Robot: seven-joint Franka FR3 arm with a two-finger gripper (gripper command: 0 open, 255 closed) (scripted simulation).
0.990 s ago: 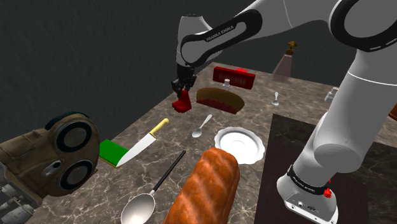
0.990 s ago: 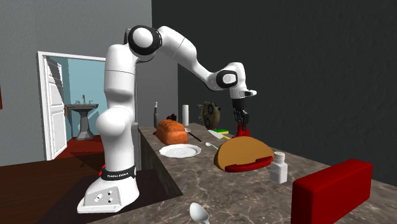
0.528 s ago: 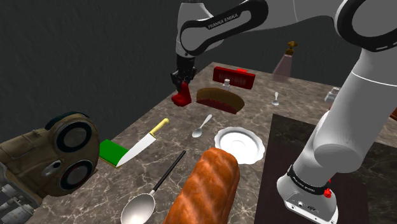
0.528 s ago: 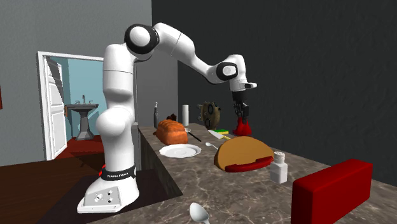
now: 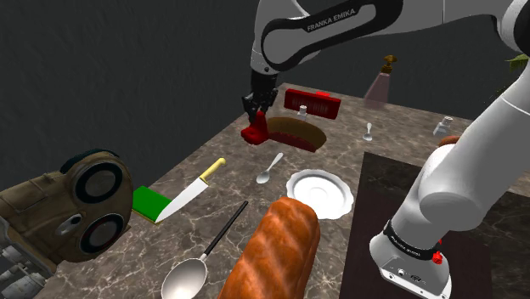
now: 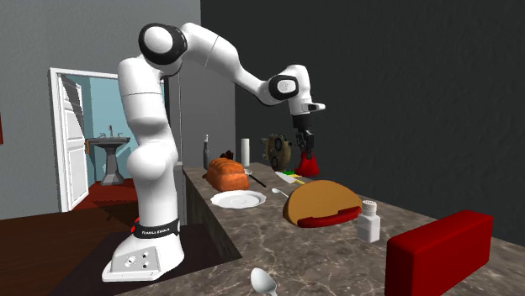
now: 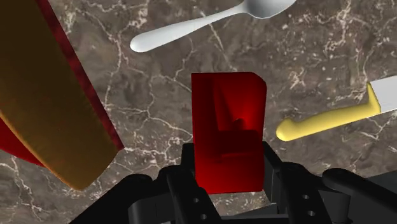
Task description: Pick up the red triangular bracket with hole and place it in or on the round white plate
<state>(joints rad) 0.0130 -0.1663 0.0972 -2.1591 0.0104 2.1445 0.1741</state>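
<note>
The black gripper [image 7: 228, 162] is pinching the red triangular bracket [image 7: 228, 127] between its two fingers. It clasps the bracket at its near end, so most of the flat red body sticks out past the fingertips. In the shoulder view the bracket [image 5: 256, 130] hangs in the air, clear of the marble counter [image 5: 228, 174], just in front of the brown half-round object with a red edge [image 5: 293, 133]. That height probably serves to carry it over the clutter rather than drag it across. Below the bracket lie a small spoon [image 7: 203, 25] and a yellow-handled knife [image 7: 324, 121], both apart from it. The round white plate [image 5: 320, 192] sits bare, nearer the stand, beyond the spoon [image 5: 270, 167] and beside the bread loaf [image 5: 276, 251]. The pick looks done, and the carry to the plate remains.
</note>
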